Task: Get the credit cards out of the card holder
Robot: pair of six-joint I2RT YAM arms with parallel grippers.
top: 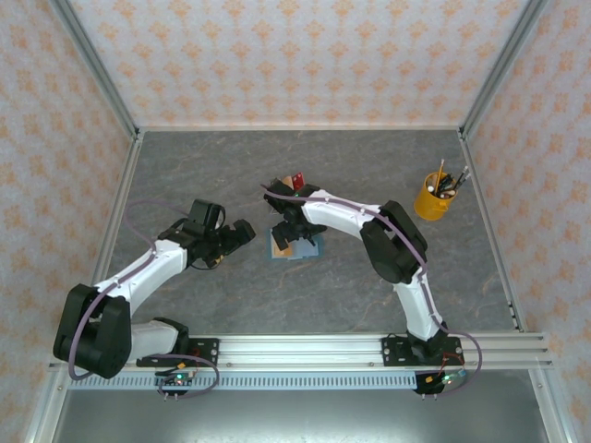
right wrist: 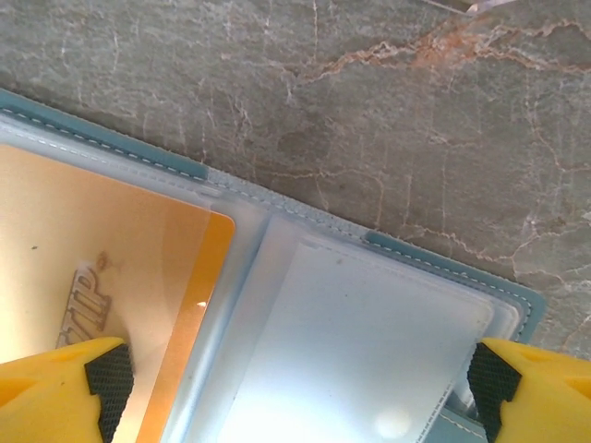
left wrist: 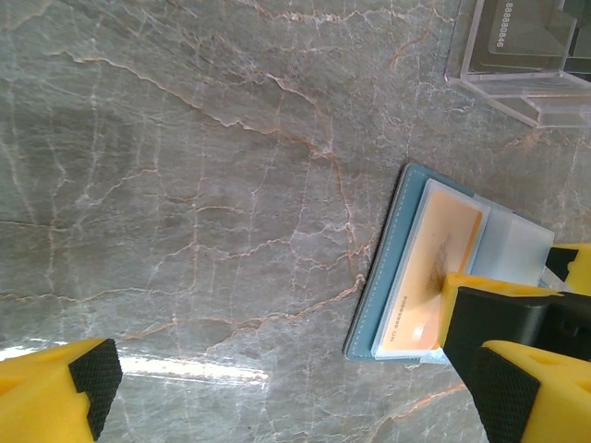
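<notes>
Grey marble tabletop [top: 185, 166]; open card holder [left wrist: 388, 277], long axis left-to-right.

The card holder [top: 309, 249] lies open on the tabletop [top: 185, 175] near its middle, with a credit card [left wrist: 434, 268] tucked in one of its pockets. The right jaws hang spread directly over it, one toward each side of the open holder. The left jaws sit just to its left, apart from it. A plastic stand [left wrist: 517, 46] is near the holder, and a pen cup [top: 432, 197] stands well off to the right
</notes>
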